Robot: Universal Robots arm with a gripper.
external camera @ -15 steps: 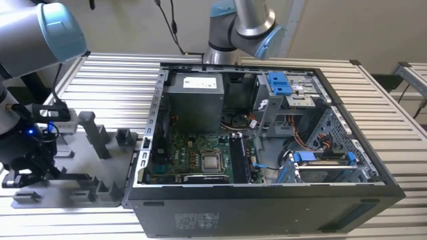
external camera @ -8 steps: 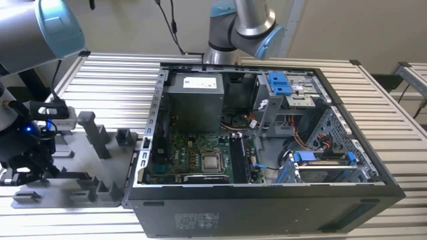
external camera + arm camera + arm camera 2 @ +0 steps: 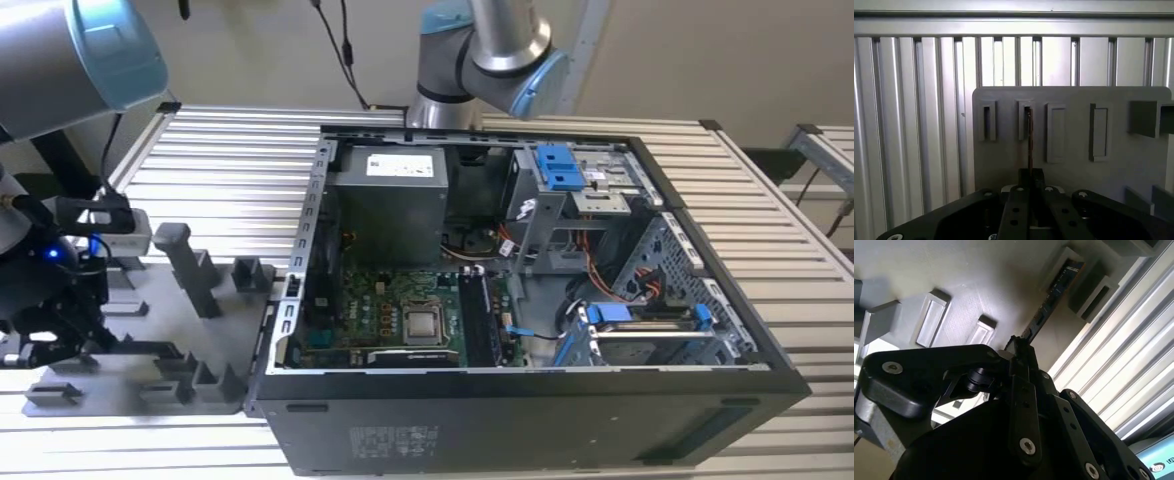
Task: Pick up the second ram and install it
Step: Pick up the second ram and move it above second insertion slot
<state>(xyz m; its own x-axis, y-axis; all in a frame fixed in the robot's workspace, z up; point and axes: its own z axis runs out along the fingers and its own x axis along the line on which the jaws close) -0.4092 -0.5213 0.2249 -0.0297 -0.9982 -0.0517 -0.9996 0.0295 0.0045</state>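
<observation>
Grey slotted tray (image 3: 1069,170), second ram (image 3: 1030,140) with one end in a slot, black fingers (image 3: 1023,179) pinching the other end.

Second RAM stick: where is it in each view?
Exterior view: too small to tell; the grey tray lies at the exterior view's left.
First wrist view: the second ram stands edge-on between claw and a tray slot.
Second wrist view: dark strip slanting from claw to slot.
Shared landmark: the grey tray.

gripper (image 3: 1030,176) matte black, silver screw heads | second ram (image 3: 1046,304) ahead of fingertips dark, blue-orange label end | tray (image 3: 1006,150) beneath plain grey | table (image 3: 914,125) beyond silver, ribbed stripes | computer case (image 3: 534,410) black, blue clips
</observation>
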